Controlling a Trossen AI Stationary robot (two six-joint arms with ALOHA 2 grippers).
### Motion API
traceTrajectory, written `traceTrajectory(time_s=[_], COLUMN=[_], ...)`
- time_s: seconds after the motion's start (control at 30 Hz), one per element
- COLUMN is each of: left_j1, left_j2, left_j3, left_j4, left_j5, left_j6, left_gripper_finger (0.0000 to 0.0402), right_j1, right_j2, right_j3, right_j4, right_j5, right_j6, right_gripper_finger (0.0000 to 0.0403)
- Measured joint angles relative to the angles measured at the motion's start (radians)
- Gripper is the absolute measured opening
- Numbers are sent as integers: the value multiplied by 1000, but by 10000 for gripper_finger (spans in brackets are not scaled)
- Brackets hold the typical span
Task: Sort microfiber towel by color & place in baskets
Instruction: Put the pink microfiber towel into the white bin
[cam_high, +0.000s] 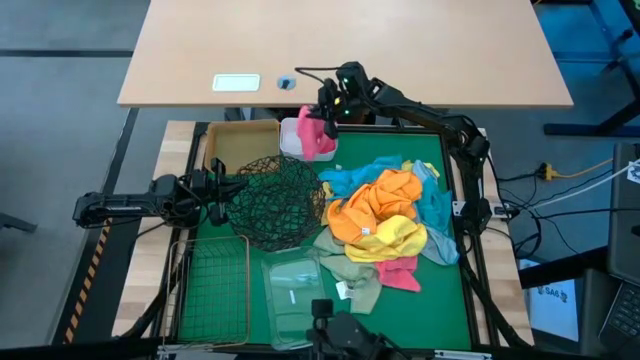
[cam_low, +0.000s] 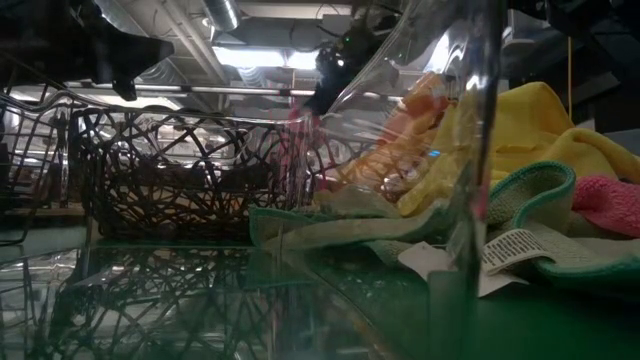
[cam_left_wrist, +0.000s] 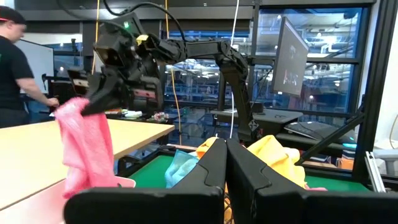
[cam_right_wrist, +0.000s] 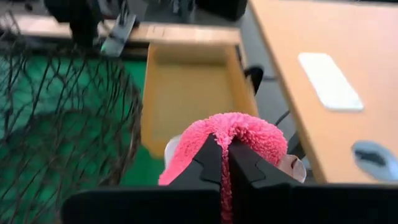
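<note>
1. Pink microfiber towel (cam_high: 312, 130) is hanging from the right gripper (cam_high: 330, 115), whose jaws are pinching its top fold, right above the white rounded tub (cam_high: 292, 140) at the far edge of the green mat (cam_high: 440, 290)
2. Seen from the right wrist, the pink towel (cam_right_wrist: 239, 134) is bulging up between the two dark fingers, with the tan rectangular box (cam_right_wrist: 186, 93) just beyond it
3. From the left wrist, the same towel (cam_left_wrist: 87, 149) is dangling limp under the right gripper (cam_left_wrist: 102, 99), over the tub's rim
4. The rest of the towels are lying in a heap (cam_high: 385, 215) on the right half of the mat: orange (cam_high: 375, 205) on top, yellow (cam_high: 395, 238) beside it, teal (cam_high: 350, 178) toward the far side, olive-green (cam_high: 345, 268) and another pink one (cam_high: 402, 275) at the near edge
5. The left gripper (cam_high: 215, 190) is hovering at the left rim of the round black wire-mesh bowl (cam_high: 275, 205), jaws pressed together and holding nothing
6. The rectangular wire basket (cam_high: 212, 290) and the clear plastic tub (cam_high: 295, 290) are sitting side by side at the near end of the tabletop
7. A person (cam_left_wrist: 15, 68) is standing beyond the wooden table in the background
</note>
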Motion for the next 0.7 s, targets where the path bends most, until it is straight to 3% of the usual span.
traceTrajectory(time_s=[0.1,0.3,0.47,0.7], left_j1=[0,0,0,0], left_j2=[0,0,0,0], left_j3=[0,0,0,0], left_j4=[0,0,0,0], left_j5=[0,0,-1,-19], left_j6=[0,0,0,0], left_gripper_finger=[0,0,0,0], right_j1=[0,0,-1,-1], right_j2=[0,14,37,38], right_j3=[0,0,-1,-1], right_j4=[-41,-43,56,169], right_j5=[18,156,314,402], right_j6=[-31,-25,14,92], right_gripper_finger=[1,1,1,1])
